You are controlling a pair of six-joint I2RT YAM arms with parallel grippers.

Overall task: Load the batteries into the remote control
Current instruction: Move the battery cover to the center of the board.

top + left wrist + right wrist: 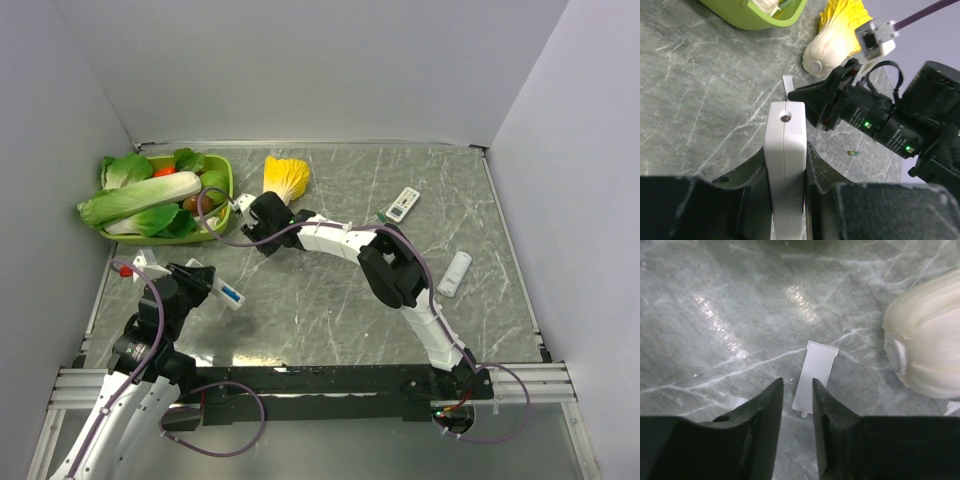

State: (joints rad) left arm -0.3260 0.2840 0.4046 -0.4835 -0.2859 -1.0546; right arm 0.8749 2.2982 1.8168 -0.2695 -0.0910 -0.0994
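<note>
My left gripper [786, 150] is shut on a white remote control [785, 130], held on its edge above the table; the top view shows it at the left [228, 293]. Lying flat on the table is a thin white battery cover [816, 372]. My right gripper [797, 385] hangs just above its near end, jaws a narrow gap apart with nothing between them. From the left wrist view, the right gripper [800, 94] points down at that cover [787, 82]. One small battery [854, 153] lies on the table near the right arm.
A yellow-leaved cabbage [285, 177] lies just behind the right gripper. At the back left a green basket [226, 178] holds vegetables. Two more remotes lie to the right, one [402, 204] farther back and one [454, 273] nearer.
</note>
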